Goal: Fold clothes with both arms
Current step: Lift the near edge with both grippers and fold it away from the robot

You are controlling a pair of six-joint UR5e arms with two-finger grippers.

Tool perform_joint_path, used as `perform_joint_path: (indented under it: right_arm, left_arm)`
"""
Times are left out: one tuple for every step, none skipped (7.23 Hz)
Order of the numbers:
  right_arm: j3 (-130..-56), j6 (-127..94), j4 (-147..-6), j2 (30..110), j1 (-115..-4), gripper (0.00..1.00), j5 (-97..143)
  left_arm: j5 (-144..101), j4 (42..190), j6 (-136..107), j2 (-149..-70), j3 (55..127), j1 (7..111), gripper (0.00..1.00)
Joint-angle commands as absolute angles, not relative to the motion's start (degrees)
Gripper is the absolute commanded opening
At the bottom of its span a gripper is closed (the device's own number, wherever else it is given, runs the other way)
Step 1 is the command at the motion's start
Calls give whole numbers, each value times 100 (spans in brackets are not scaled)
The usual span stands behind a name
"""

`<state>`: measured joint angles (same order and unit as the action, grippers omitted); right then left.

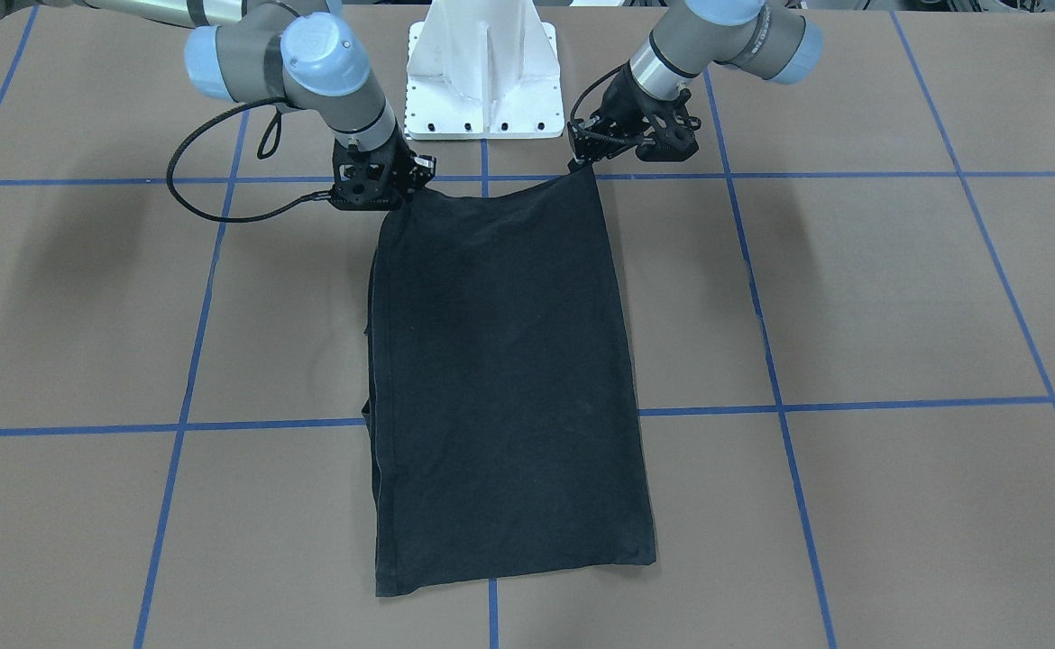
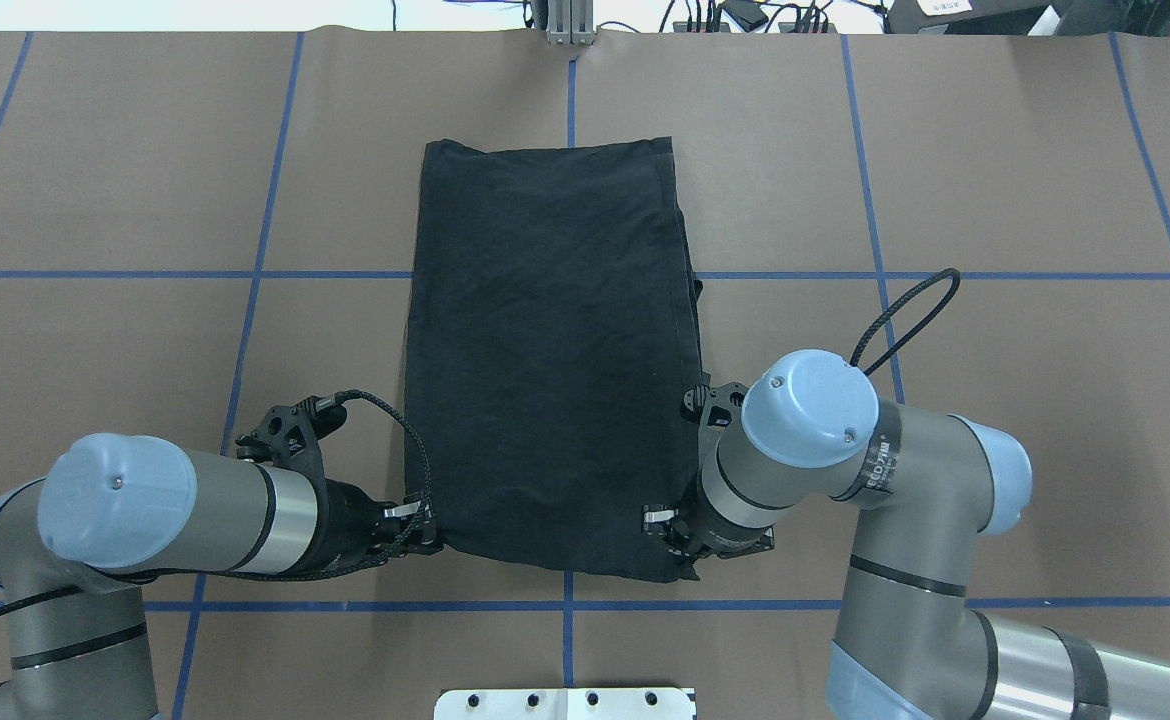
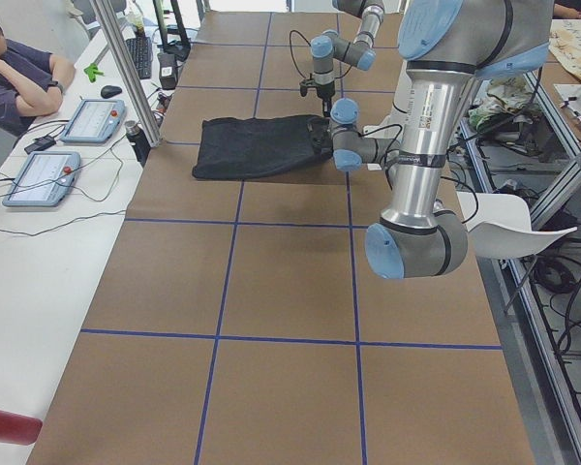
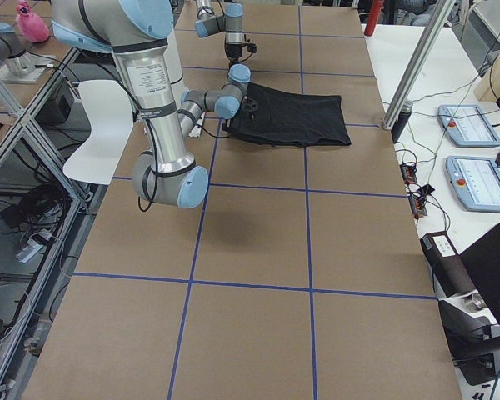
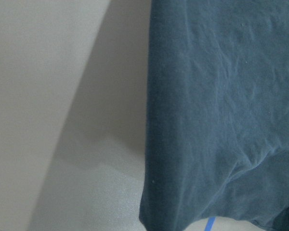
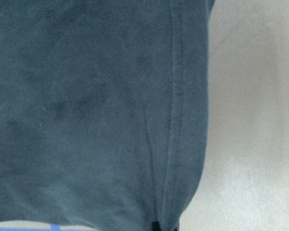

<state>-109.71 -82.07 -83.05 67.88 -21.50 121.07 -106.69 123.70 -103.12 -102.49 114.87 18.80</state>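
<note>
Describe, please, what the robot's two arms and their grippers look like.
The left arm and right arm are grey-silver tubes with rounded light blue joint caps and black bands. The left gripper and right gripper are small, black and open-framed; a black braided cable loops beside each wrist.

Our left gripper (image 1: 584, 160) and right gripper (image 1: 401, 196) each pinch a near corner of the black T-shirt (image 1: 500, 379), folded into a long flat rectangle.

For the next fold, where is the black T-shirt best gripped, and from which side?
Probably the T-shirt by its two robot-side corners, from the outer sides: it lies flat as a long rectangle, and left hand and right hand sit there.
</note>
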Motion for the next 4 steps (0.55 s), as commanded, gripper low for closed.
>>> perform_joint_path:
  right_arm:
    - [-11416,-8200,-8306,7162,-2162,0,12935]
    - [-11487,-8209,-8306,7224,-2171,0,13207]
    - [-11540,-8209,-8306,7294,-2180,0,13314]
    - [-11601,-8200,-8306,7408,-2180,0,13342]
  left_arm:
    - [-10994,12103,-10318,-10257,11654,1855,0]
    - [-10995,12103,-10318,-10196,11663,1785,0]
    - [-11004,12103,-10318,-10108,11698,1715,0]
    - [-11013,12103,-10318,-10038,11785,1531,0]
